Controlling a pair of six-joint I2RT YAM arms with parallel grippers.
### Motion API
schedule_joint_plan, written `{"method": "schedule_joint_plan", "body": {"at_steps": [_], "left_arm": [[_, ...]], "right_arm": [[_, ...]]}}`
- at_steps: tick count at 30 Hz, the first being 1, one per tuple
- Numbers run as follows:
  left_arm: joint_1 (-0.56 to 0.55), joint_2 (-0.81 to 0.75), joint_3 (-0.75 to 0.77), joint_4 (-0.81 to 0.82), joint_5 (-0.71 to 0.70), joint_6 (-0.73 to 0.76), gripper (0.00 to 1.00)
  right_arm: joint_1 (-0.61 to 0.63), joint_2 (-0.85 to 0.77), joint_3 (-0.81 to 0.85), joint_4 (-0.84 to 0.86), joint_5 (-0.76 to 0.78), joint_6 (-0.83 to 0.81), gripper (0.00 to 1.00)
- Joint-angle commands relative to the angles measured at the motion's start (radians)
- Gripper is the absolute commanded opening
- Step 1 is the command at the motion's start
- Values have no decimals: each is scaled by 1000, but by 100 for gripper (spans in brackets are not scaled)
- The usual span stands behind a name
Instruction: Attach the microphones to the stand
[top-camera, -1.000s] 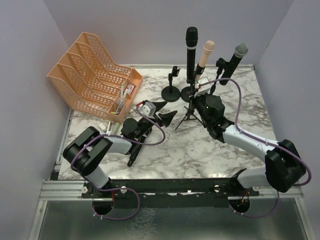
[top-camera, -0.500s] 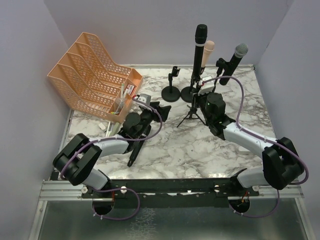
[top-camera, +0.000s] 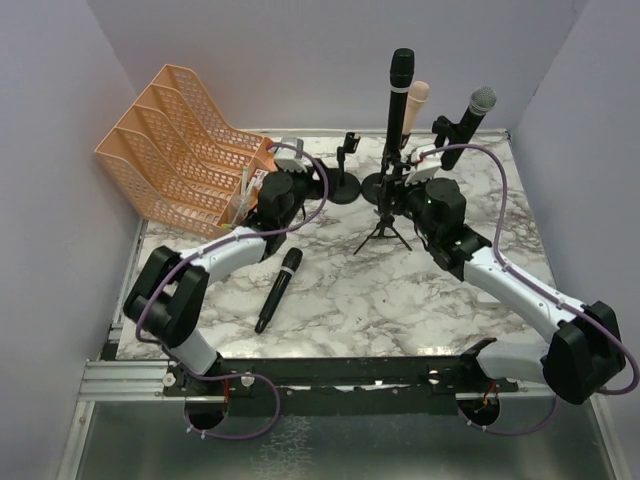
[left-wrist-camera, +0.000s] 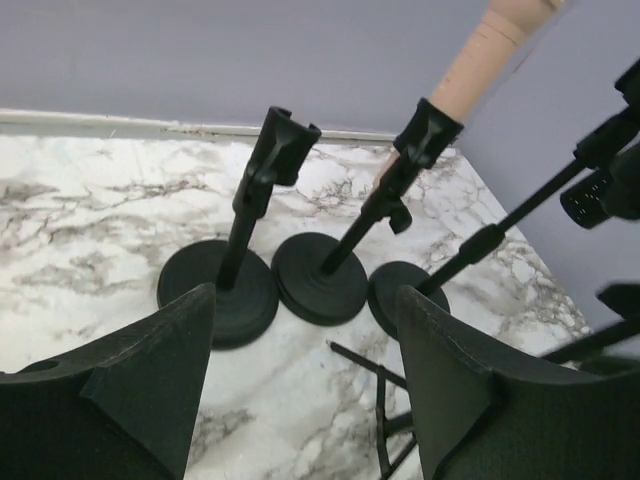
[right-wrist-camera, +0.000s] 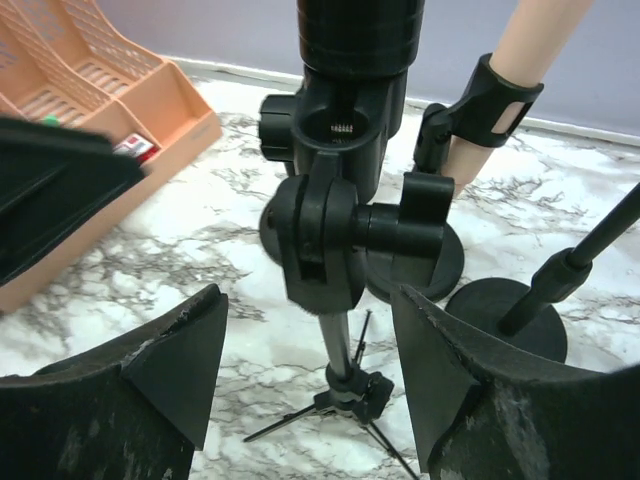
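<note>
Both our hands are open: left hand (left-wrist-camera: 305, 295) facing an empty stand (left-wrist-camera: 245, 220), right hand (right-wrist-camera: 307, 295) facing the tall black microphone (top-camera: 401, 75), which is clipped upright. The pink microphone (top-camera: 417, 100) and grey-headed microphone (top-camera: 478, 108) are clipped at the far edge; another black microphone (top-camera: 278, 290) lies left of the tabletop's middle.

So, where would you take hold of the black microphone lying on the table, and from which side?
Grip the black microphone around mid-body, coming down from above with the jaws across its width. It lies flat on the table, head toward the back, with bare marble on both sides, so the slim barrel is likely the surest hold. The open left gripper is nearer.
</note>
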Motion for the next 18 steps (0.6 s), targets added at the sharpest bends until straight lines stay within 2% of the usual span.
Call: {"method": "schedule_joint_plan", "body": {"at_steps": [1, 4, 8, 12, 15, 18], "left_arm": [[68, 186, 210, -95, 206, 41, 73], [102, 325, 357, -101, 306, 87, 72], [115, 467, 513, -108, 352, 176, 72], [119, 563, 616, -112, 345, 247, 71], [122, 618, 672, -112, 409, 312, 68], [129, 657, 712, -122, 458, 315, 65]], "right_arm": [[-3, -79, 6, -109, -85, 51, 71], [-3, -122, 0, -147, -132, 51, 72], [-2, -165, 0, -186, -179, 64, 72], [-3, -188, 9, -220, -182, 78, 72], [-3, -193, 22, -250, -213, 93, 72], [-3, -202, 32, -267, -224, 108, 72]]}}
